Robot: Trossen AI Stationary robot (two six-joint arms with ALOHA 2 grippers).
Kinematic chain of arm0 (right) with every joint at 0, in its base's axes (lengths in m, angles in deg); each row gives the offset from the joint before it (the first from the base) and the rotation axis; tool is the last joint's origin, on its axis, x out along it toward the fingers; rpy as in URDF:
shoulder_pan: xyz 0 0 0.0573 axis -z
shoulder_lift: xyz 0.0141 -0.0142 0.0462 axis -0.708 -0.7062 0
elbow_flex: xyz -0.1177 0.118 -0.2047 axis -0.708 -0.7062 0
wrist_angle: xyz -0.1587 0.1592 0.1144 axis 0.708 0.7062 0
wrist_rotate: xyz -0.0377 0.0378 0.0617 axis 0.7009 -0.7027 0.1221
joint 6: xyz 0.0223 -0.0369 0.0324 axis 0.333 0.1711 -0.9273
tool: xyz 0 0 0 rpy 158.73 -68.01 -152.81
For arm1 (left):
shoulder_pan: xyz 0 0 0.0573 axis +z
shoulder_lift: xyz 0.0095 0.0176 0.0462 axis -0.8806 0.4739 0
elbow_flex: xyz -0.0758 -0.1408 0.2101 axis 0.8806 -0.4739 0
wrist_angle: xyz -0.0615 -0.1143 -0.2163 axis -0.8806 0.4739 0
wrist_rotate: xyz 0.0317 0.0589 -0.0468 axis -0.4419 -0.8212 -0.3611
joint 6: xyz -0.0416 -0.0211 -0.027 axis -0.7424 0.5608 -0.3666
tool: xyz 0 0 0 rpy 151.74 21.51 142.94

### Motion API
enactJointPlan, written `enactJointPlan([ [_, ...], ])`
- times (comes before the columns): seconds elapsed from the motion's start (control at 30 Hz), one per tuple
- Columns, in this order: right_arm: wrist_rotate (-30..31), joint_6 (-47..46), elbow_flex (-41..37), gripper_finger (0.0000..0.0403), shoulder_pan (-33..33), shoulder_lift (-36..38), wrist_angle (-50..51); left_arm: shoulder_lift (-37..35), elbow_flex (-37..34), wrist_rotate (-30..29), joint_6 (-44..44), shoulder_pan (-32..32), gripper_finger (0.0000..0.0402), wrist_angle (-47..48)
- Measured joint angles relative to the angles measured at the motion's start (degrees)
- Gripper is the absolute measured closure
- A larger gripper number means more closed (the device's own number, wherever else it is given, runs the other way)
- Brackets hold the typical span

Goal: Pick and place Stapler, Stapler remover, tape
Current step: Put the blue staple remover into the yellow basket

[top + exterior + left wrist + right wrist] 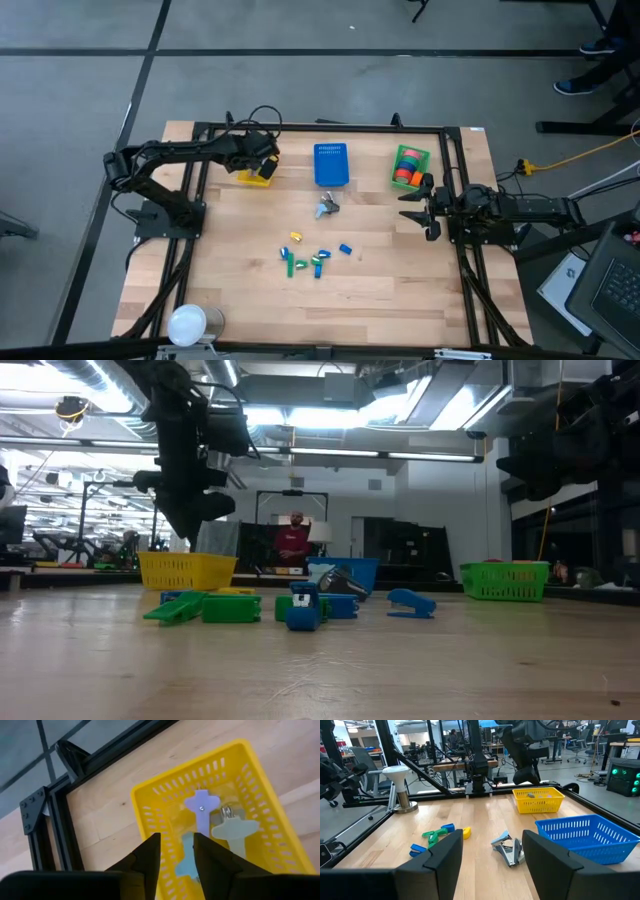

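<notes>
The left gripper (pixel 262 160) hangs over the yellow basket (pixel 254 177) in the upper left of the high view, fingers (pixel 150 857) parted by a narrow gap and holding nothing. Seen past those fingers in the left wrist view, the basket holds three pale staple removers (pixel 201 809), lilac, light blue and cream, lying side by side on its floor.

The right gripper (pixel 425 205) waits at the right of the high view, just below the green basket (pixel 425 158), its fingers (pixel 442 857) partly open and empty. That basket, upper right, holds the tape rolls (pixel 405 170), red and orange showing.

Between the two baskets, top centre, sits the blue basket (pixel 331 164). Just below it light blue and grey tools with metal ends lie on the bare wooden table (pixel 240 260). Lower centre, a loose cluster of small green, blue and yellow pieces (pixel 308 259) is scattered on the wood. A white round object (pixel 187 324) stands at the lower left edge.

In the low view a person (pixel 293 540) stands far behind the table.
</notes>
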Motion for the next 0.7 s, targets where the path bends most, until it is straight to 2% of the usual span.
enactJointPlan([
  [0.27, 0.0, 0.0, 0.0, 0.0192, 0.0, 0.0, 0.0, -0.4, 4.2, 0.0, 3.7, -4.4, 0.0279, 1.3],
  [0.53, 0.0, 0.0, 0.0, 0.0192, 0.0, 0.0, 0.0, -0.5, 10.8, 0.0, 6.5, -13.9, 0.0282, 1.1],
  [0.7, 0.0, 0.0, 0.0, 0.0192, 0.0, 0.0, 0.0, -0.5, 11.9, 1.5, 9.7, -20.8, 0.0282, -1.9],
])
